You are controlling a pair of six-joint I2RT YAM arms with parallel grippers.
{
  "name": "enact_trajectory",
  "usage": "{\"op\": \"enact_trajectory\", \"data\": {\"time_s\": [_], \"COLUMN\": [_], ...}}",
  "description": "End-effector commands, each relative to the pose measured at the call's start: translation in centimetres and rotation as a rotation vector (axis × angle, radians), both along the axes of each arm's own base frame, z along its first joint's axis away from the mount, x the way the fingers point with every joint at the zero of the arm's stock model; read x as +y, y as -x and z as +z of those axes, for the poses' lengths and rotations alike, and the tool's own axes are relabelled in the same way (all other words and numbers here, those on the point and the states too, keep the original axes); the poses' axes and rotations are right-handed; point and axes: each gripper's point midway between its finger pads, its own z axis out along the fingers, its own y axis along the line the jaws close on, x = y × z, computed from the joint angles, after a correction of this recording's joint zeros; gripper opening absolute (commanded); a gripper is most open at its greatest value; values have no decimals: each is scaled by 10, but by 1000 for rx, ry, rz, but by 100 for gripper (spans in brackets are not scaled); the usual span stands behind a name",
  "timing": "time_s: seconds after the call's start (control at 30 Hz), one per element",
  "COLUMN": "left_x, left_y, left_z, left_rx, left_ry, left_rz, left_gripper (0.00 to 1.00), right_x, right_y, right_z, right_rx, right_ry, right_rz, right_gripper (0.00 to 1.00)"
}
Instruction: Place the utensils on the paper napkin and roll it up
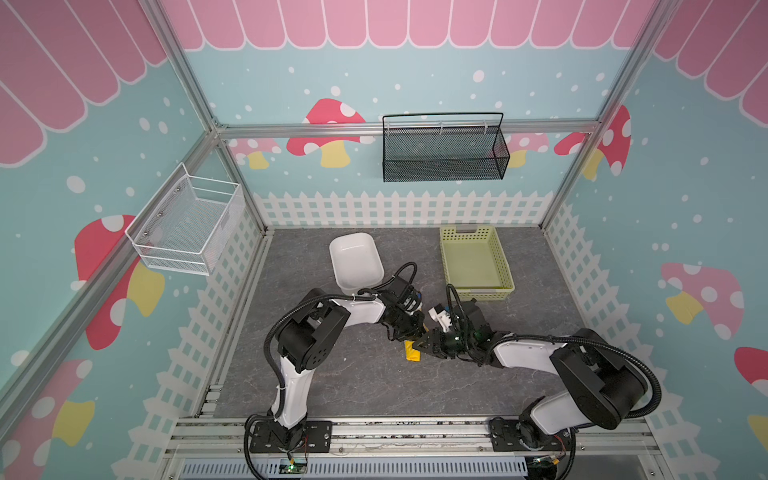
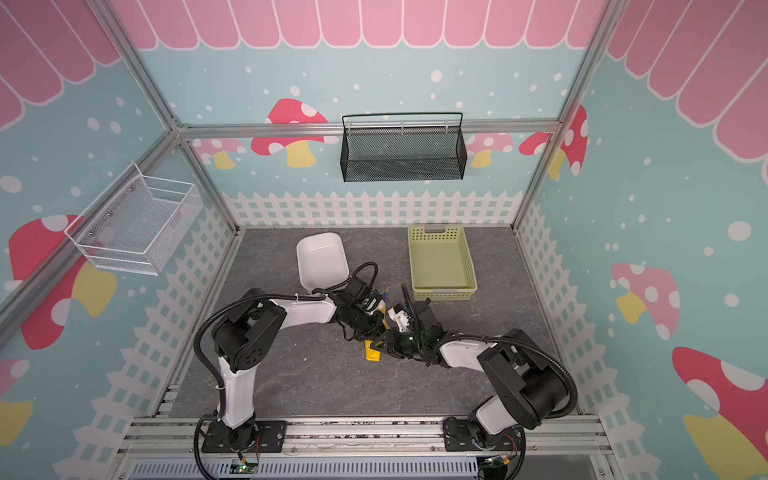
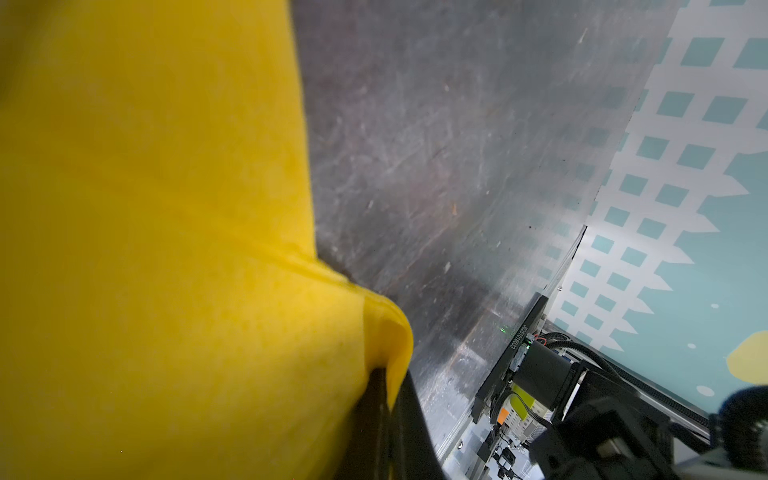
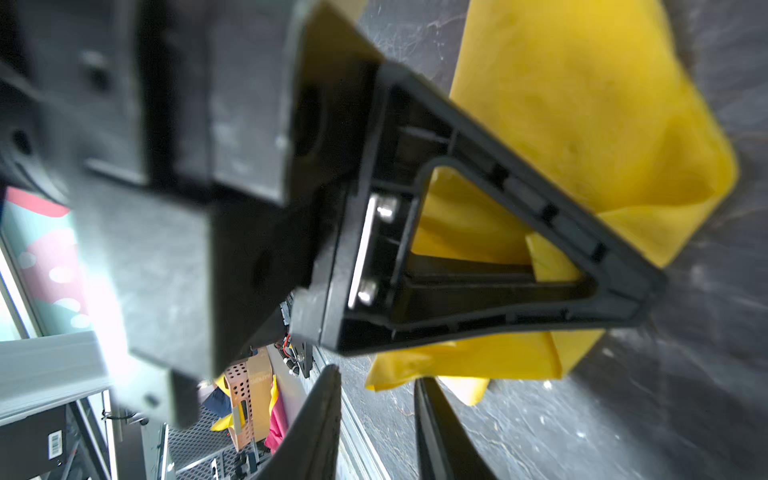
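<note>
I see the paper napkin (image 1: 412, 351) (image 2: 372, 352) just below the centre of both top views. It is a short, narrow yellow bundle on the grey table (image 1: 353, 374), and both arms meet over its upper end.

The left gripper (image 1: 420, 329) (image 2: 380, 328) reaches in from the left. It is clamped tight on a fold of the napkin. In the left wrist view the yellow paper (image 3: 145, 228) fills the left half of the frame and drapes over a dark finger (image 3: 380, 399) at the bottom.

The right gripper (image 1: 422, 344) (image 2: 379, 344) comes in from the right, and its tips are just beside the left one's. In the right wrist view its two fingers stand apart at the bottom of the frame (image 4: 376, 376) with nothing pinched between them. The napkin's (image 4: 582, 104) loose edge lies just past them.

A white dish (image 1: 356, 259) sits above centre. A pale green perforated basket (image 1: 446, 266) sits to the dish's right, well apart from the napkin.
</note>
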Motion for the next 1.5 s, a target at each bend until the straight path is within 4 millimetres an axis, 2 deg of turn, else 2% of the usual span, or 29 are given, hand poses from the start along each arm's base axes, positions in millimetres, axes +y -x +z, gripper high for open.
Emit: {"op": "enact_trajectory", "data": {"time_s": [0.0,0.07,0.17,0.3,0.43,0.8,1.07,1.37,1.47], "left_x": [9,9,9,10,10,13,14,20,14], "left_y": [10,9,10,9,9,8,6,-3,-8], "left_z": [-26,-26,-26,-27,-28,-28,-29,-21,-11], "left_rx": [31,29,30,31,32,33,30,-11,-33], "left_ry": [-77,-76,-77,-79,-80,-85,-92,-106,-69], "left_rz": [-5,-4,-4,-1,-1,8,15,48,48], "left_gripper": [0,0,0,0,0,0,0,0,0], "right_x": [10,11,9,0,-9,-21,-17,-14,-14], "right_y": [-6,-6,-6,-1,8,26,28,38,41], "right_z": [10,8,5,-4,-15,-37,-30,-45,-51], "right_rx": [-4,2,1,8,24,75,66,109,123], "right_ry": [-55,-54,-43,8,49,95,75,89,102], "right_rz": [18,22,16,3,-3,6,22,59,69], "right_gripper": [31,30,22,9,2,0,0,0,0]}}
